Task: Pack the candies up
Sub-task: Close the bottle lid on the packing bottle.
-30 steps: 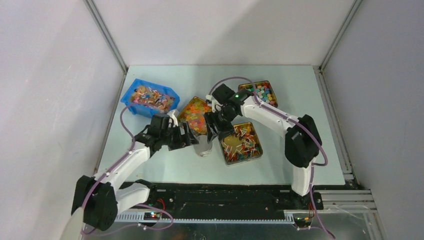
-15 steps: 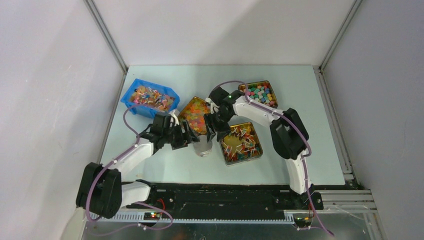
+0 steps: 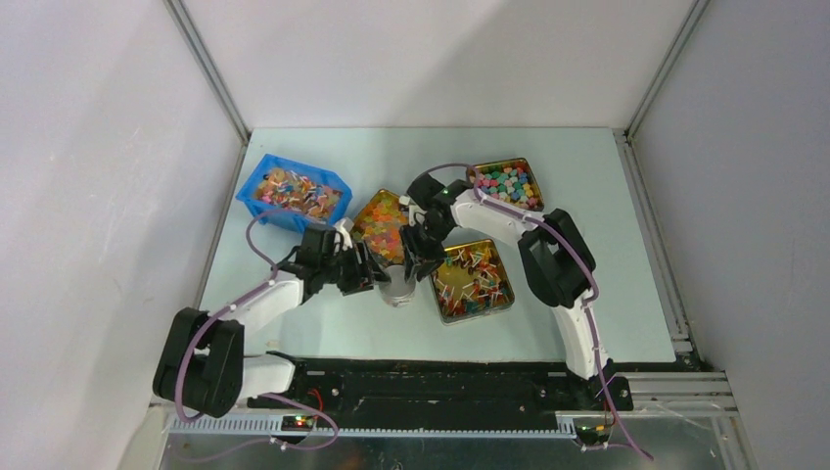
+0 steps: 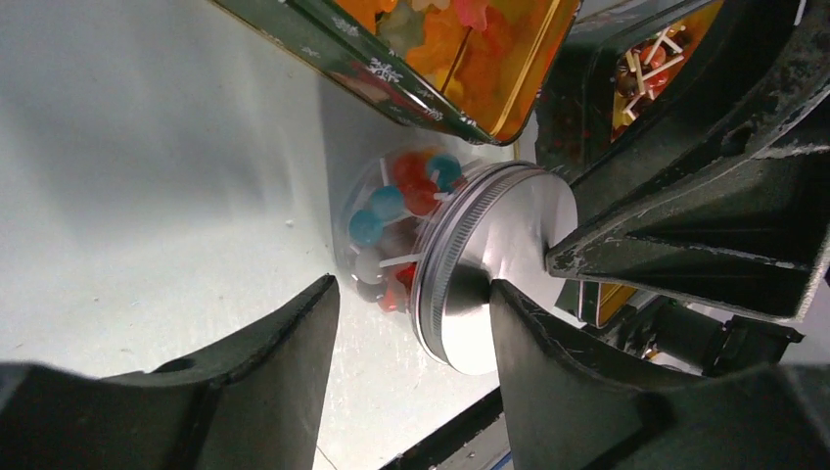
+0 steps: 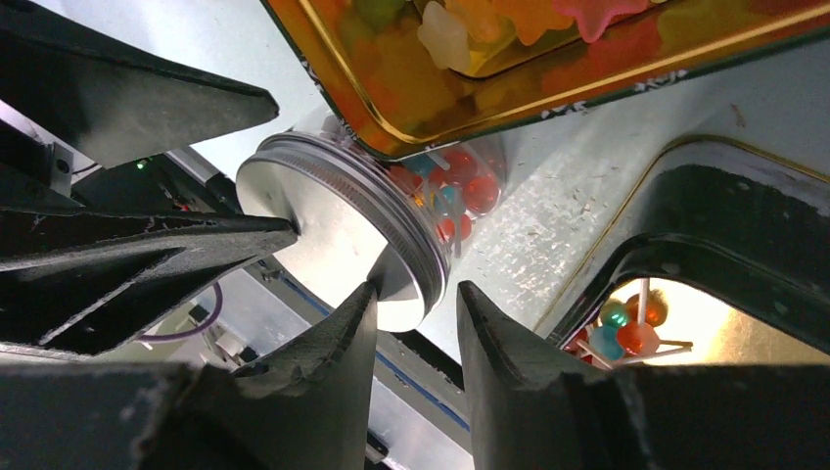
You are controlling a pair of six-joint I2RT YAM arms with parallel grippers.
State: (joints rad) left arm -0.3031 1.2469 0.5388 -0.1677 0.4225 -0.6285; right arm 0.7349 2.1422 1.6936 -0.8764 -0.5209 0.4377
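Note:
A clear jar (image 3: 396, 290) with a silver screw lid (image 4: 489, 264) stands between the tins and holds lollipop candies (image 4: 401, 196) with red and blue heads. More such candies lie in the square tin (image 3: 473, 280). My left gripper (image 3: 375, 275) is open at the jar's left; in its wrist view (image 4: 411, 289) the jar lies just beyond the tips and one finger touches the lid. My right gripper (image 3: 415, 262) is open a little over the jar; in its wrist view (image 5: 416, 291) the lid (image 5: 343, 235) has its rim between the tips, one finger against the lid's face.
A tin of orange and yellow gummies (image 3: 384, 225) lies right behind the jar. A tin of coloured cube sweets (image 3: 506, 182) sits at the back right. A blue bin (image 3: 292, 191) of mixed sweets stands at the back left. Grey walls close in the table.
The right arm has folded in and its gripper has slid a little left and down over the jar. The left gripper has edged towards the jar. The jar has not moved.

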